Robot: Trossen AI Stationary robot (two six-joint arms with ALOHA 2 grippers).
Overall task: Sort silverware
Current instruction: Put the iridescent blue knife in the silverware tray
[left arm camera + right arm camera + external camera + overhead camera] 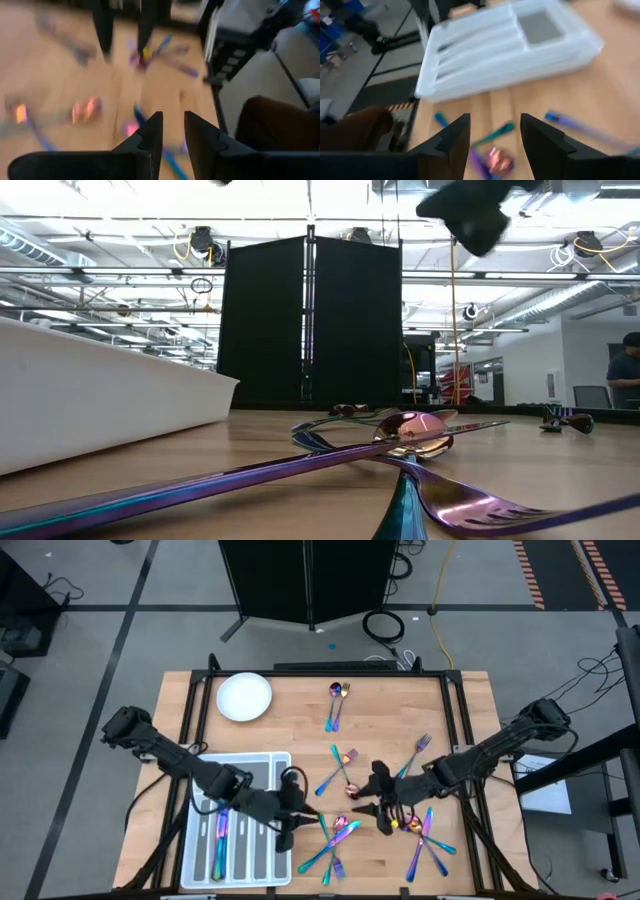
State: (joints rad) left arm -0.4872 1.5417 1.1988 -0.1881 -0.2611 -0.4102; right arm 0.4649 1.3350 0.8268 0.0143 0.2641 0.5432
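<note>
Iridescent silverware lies flat in loose clusters on the wooden table: near the front middle (335,838), front right (428,838), centre (342,770), right (415,755) and far middle (337,700). A few pieces lie in the white compartment tray (262,762) at the front left. My left gripper (297,822) hovers just right of the tray, slightly open and empty (173,131). My right gripper (372,795) hovers over the table's middle, open and empty (495,134), above a spoon and other pieces (495,159). The low view shows crossed pieces (410,435) up close.
A white round plate (244,697) stands at the far left of the table. The tray's white wall (100,400) fills the left of the low view. The two grippers face each other about a hand's width apart. A black partition (305,580) stands beyond the table's far edge.
</note>
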